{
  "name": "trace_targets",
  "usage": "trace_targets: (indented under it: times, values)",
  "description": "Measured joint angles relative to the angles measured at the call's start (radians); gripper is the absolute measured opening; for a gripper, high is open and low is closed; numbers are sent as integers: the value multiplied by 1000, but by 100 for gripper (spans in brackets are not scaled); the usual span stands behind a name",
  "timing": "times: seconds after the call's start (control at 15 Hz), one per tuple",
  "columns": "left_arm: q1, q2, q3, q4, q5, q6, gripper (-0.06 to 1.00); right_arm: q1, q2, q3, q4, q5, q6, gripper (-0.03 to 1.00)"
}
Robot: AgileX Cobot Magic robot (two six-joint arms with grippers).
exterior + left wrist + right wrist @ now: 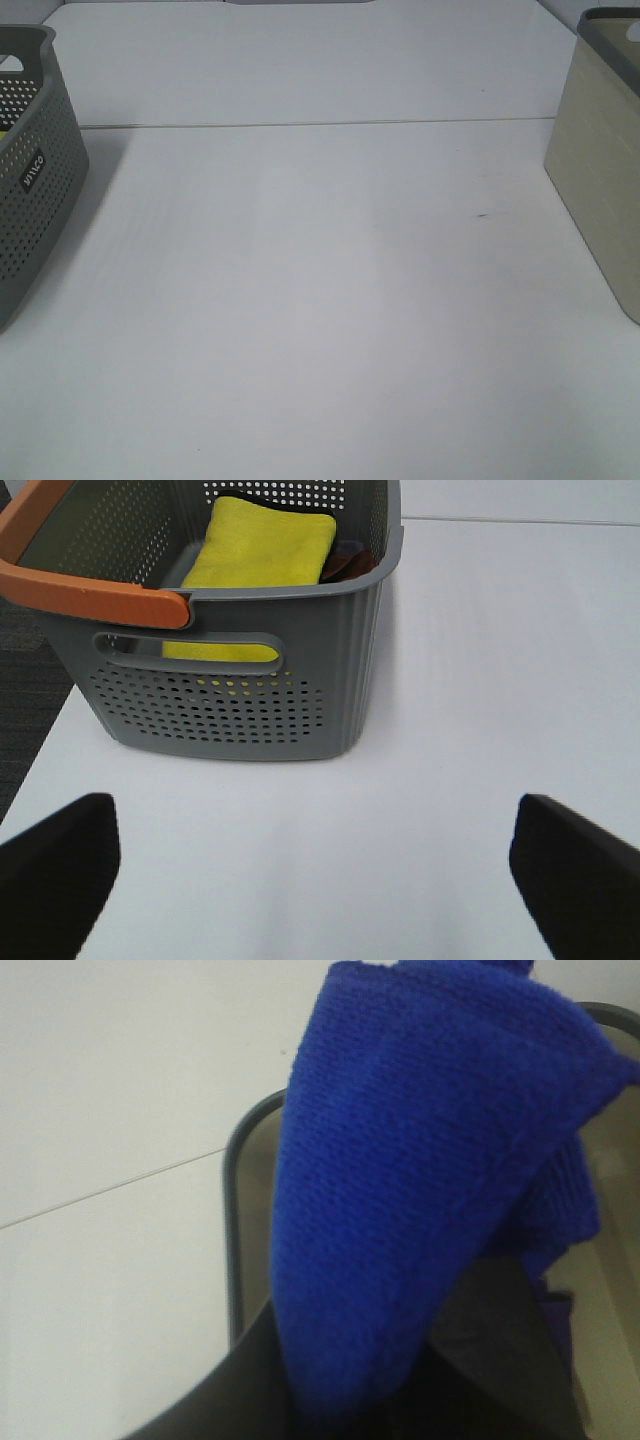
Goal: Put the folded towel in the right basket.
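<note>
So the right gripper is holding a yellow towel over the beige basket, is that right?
Almost. The towel in the right gripper is blue, not yellow; the right wrist view shows it. It is indeed held over the beige basket.

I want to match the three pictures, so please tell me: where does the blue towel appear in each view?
Exterior high: not in it.
Left wrist: not in it; a yellow towel and a dark reddish-brown cloth lie in the grey basket.
Right wrist: the blue towel fills the middle, held by the right gripper.
Shared landmark: the beige basket, at exterior high's right edge; its dark rim shows behind the towel in right wrist.
</note>
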Motion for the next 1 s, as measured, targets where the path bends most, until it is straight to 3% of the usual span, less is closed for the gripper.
trace_targets:
  times: [0.13, 0.4, 0.47, 0.67, 0.8, 1.0]
  values:
    - [0, 0, 0, 0, 0, 0, 99, -48, -3, 37, -34, 2, 11, 13]
    - [0, 0, 0, 0, 0, 0, 99, -51, 0, 251, -164, 6, 11, 13]
    - [0, 0, 0, 0, 0, 0, 99, -51, 0, 281, -169, 7, 11, 20]
    - [0, 0, 0, 0, 0, 0, 99, -51, -1, 292, -170, 6, 9, 82]
    - [0, 0, 0, 0, 0, 0, 99, -51, -1, 292, -166, 6, 13, 95]
    - [0, 0, 0, 0, 0, 1, 99, 35, -31, 292, -181, 6, 46, 97]
